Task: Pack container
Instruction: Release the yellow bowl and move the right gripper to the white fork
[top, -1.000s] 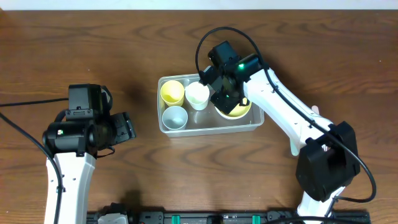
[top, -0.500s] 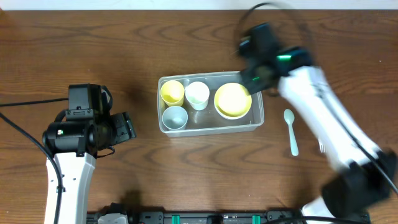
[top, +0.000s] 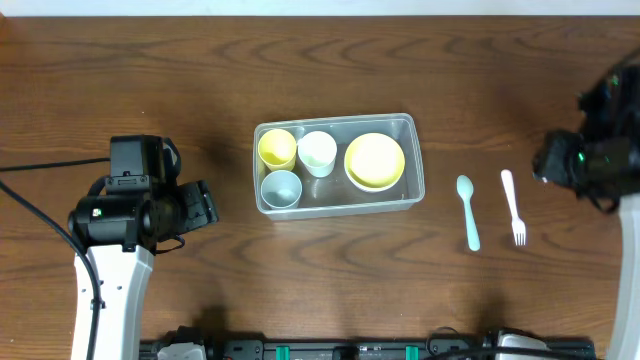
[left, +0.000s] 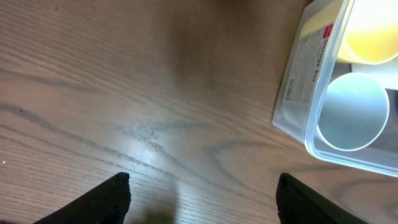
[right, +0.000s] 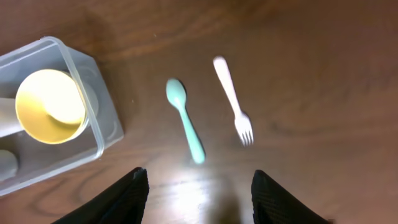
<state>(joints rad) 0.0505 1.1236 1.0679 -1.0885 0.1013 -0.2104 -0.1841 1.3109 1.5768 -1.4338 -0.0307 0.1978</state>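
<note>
The clear container (top: 340, 118) sits mid-table and holds a yellow cup (top: 277, 148), a white cup (top: 317, 152), a pale-blue cup (top: 281, 187) and a yellow bowl (top: 374, 161). To its right a teal spoon (top: 467, 210) and a white fork (top: 513, 205) lie on the wood. My right gripper (top: 548, 160) hovers at the far right, open and empty; its wrist view looks down on the spoon (right: 185, 127), the fork (right: 233, 102) and the container's end (right: 106, 118). My left gripper (left: 203, 180) is open and empty, left of the container (left: 298, 81).
The wooden table's back edge runs along the top of the overhead view. The left arm's black cable (top: 40, 165) trails over the table at the far left.
The right arm has left the container and swung to the table's right edge, jaws wider apart. The yellow bowl stays in the container. The left arm has not moved.
</note>
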